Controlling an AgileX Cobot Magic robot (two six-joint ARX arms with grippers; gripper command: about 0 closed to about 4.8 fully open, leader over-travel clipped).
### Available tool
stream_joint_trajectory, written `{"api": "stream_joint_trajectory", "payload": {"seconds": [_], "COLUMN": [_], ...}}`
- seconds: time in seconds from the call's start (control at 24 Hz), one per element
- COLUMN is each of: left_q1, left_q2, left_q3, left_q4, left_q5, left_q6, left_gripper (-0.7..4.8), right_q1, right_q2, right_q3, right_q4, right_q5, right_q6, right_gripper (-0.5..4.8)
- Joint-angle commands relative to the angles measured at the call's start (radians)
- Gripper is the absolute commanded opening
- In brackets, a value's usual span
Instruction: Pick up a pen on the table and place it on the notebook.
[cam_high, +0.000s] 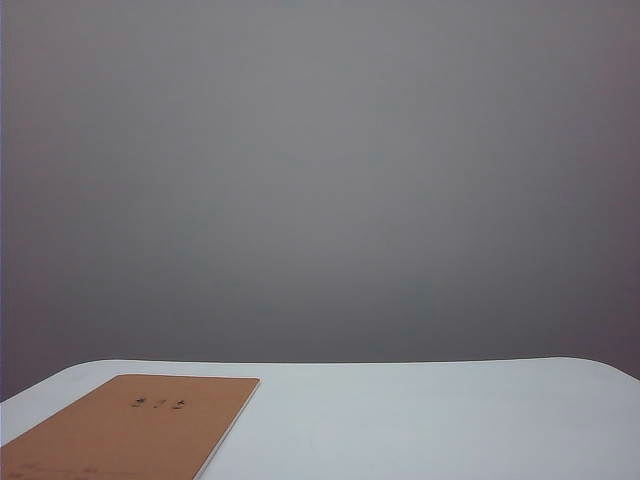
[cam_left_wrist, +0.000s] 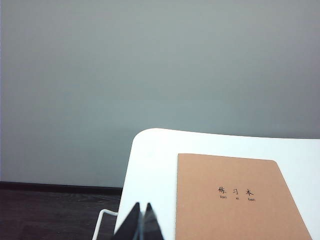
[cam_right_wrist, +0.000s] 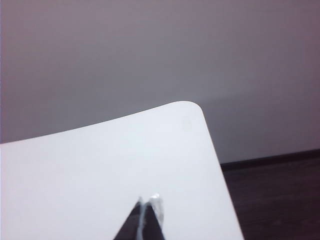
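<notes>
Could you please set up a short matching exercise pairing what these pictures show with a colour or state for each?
Things:
1. notebook
2. table
3. left gripper
4. wall

Descriptions:
A. plain white, with rounded corners
B. grey, behind the table
C. tan cover with small dark characters
D. dark fingertips pressed together

Pairs: 1-C, 2-A, 3-D, 4-B. The right gripper is shut too, and the pen shows in no view.

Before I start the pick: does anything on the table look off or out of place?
One thing: no pen shows in any view. The tan kraft-brown notebook lies flat on the white table, undamaged. The left gripper and right gripper are both shut, holding nothing.
</notes>
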Motion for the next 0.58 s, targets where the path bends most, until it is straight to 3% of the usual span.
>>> {"api": "stream_joint_trajectory", "payload": {"seconds": [0.04, 0.42, 0.58], "left_q1": [0.002, 0.002, 0.002], "left_q2": [0.000, 0.000, 0.000], "left_q3": [0.004, 0.004, 0.006], "left_q4": [0.013, 0.020, 0.059], "left_q5": [0.006, 0.008, 0.029], "left_q6": [-0.019, -0.019, -0.068], "left_gripper": [-0.06, -0.06, -0.06], "right_q1": [0.000, 0.000, 0.000], "right_q2": [0.000, 0.000, 0.000], "right_q3": [-0.005, -0.005, -0.004], "right_q4": [0.017, 0.018, 0.019], "right_q5": [0.002, 0.024, 0.011], "right_q6": [0.043, 0.010, 0.013], "right_gripper": [-0.06, -0.06, -0.06]}}
